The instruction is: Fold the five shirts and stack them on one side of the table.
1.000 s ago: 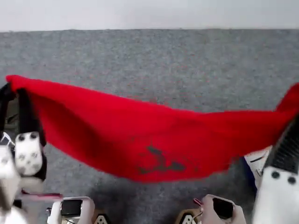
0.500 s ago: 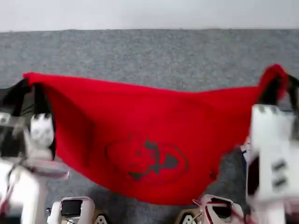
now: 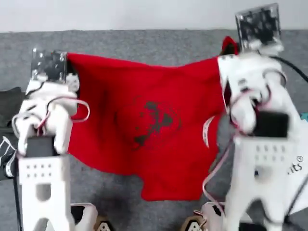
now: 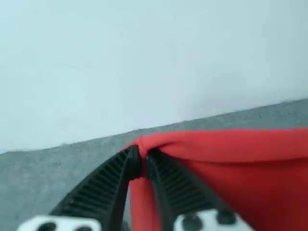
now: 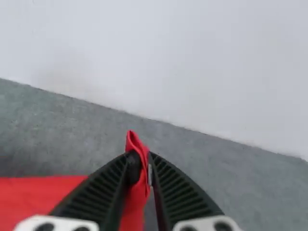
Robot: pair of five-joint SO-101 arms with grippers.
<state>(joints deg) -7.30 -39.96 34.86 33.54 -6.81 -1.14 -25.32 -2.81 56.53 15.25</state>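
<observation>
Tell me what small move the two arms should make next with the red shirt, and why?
The left gripper and the right gripper are each shut on an upper corner of the red shirt, which hangs spread between them. I would probably lower both together toward the grey table, so that it lands flat for folding.

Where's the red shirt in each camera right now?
High view: red shirt held spread between both arms, mid-picture.
Left wrist view: its corner pinched in the left end effector.
Right wrist view: another corner pinched in the right end effector.
Shared landmark: grey table meeting the white wall.
</observation>
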